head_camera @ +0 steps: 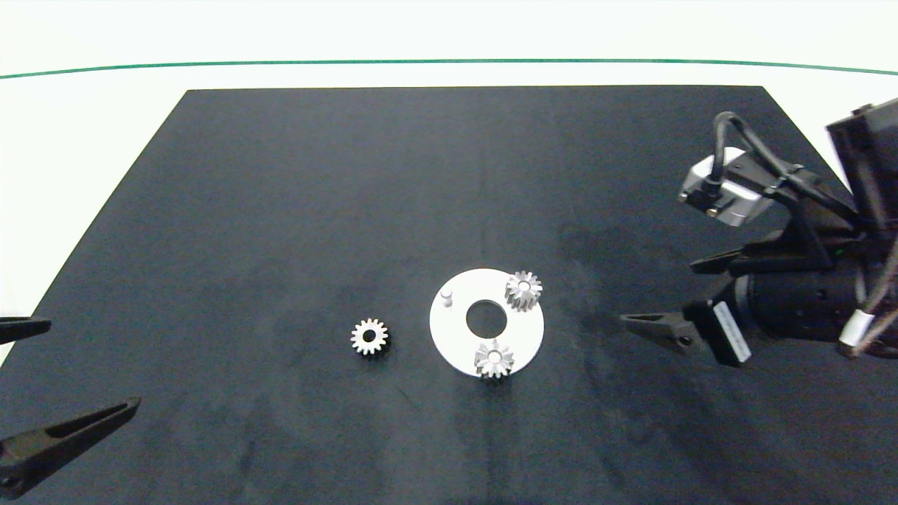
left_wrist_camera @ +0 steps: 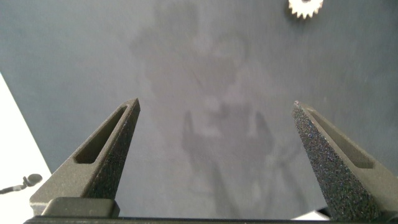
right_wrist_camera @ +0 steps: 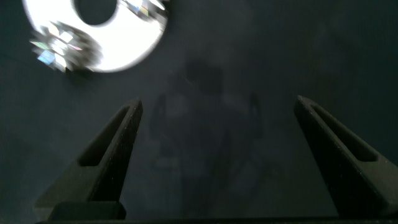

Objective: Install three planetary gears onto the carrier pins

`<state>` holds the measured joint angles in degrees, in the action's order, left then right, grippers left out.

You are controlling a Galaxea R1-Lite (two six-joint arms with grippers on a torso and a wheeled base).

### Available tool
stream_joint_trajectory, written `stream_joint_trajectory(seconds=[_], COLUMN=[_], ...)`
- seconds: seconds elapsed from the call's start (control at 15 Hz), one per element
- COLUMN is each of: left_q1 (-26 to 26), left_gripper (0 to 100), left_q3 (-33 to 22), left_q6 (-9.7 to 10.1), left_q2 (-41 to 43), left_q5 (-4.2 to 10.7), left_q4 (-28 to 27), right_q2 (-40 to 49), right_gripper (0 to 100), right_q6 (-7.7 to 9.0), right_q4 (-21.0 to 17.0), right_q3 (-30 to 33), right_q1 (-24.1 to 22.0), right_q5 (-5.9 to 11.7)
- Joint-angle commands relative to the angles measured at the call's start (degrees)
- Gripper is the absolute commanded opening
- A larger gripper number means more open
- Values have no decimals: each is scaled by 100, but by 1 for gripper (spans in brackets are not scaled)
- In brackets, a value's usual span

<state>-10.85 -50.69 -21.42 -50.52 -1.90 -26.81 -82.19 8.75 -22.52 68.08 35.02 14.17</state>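
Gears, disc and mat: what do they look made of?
Gears, like the loose one: likely metal, silver-grey, glinting teeth. Disc with its bare pin: probably plastic, uniform matte white. Mat: dark, dull and smudged, maybe rubber or fabric; hard to tell.

Two gears (head_camera: 523,290) (head_camera: 494,359) sit on the disc (head_camera: 526,330), far-right and near. The third gear (head_camera: 369,337) lies on the mat (head_camera: 280,210), left of it. Far-left pin (head_camera: 447,298) is bare.

Open black mat (head_camera: 280,210) all around loose gear (head_camera: 369,337), well apart from white disc (head_camera: 456,340); bare pin (head_camera: 447,297) clear above, seated gears (head_camera: 523,290) crowding disc's other side.
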Motion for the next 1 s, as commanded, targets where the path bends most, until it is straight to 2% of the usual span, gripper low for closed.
stream_joint_trajectory(seconds=[0.07, 0.2, 0.27, 0.33, 0.6, 0.8, 0.93, 1.0], left_q1=[-22, -14, -22, -110, -857, -1323, -1701, -1771], left_gripper=[100, 100, 100, 100, 100, 100, 100, 100], left_q3=[332, 367, 428, 463, 419, 437, 428, 446], left_q6=[-3, 33, 85, 85, 112, 226, 463, 507], left_q2=[-767, -1074, -1285, -1443, -2050, -2516, -2647, -2656], left_q5=[14, 6, -3, -38, 6, 225, 296, 304], left_q4=[211, 475, 712, 905, 1608, 1723, 1986, 2074], right_q2=[1161, 1592, 1864, 1952, 2348, 2313, 2286, 2286], right_gripper=[100, 100, 100, 100, 100, 100, 100, 100], right_q6=[153, 171, 276, 294, 302, 320, 320, 320], right_q4=[-447, -904, -921, -930, -930, -921, -912, -912], right_q3=[-331, -568, -762, -788, -964, -893, -893, -893], right_q1=[-417, -532, -699, -743, -918, -936, -945, -945], right_q5=[34, 25, 16, 16, 42, 34, 34, 34])
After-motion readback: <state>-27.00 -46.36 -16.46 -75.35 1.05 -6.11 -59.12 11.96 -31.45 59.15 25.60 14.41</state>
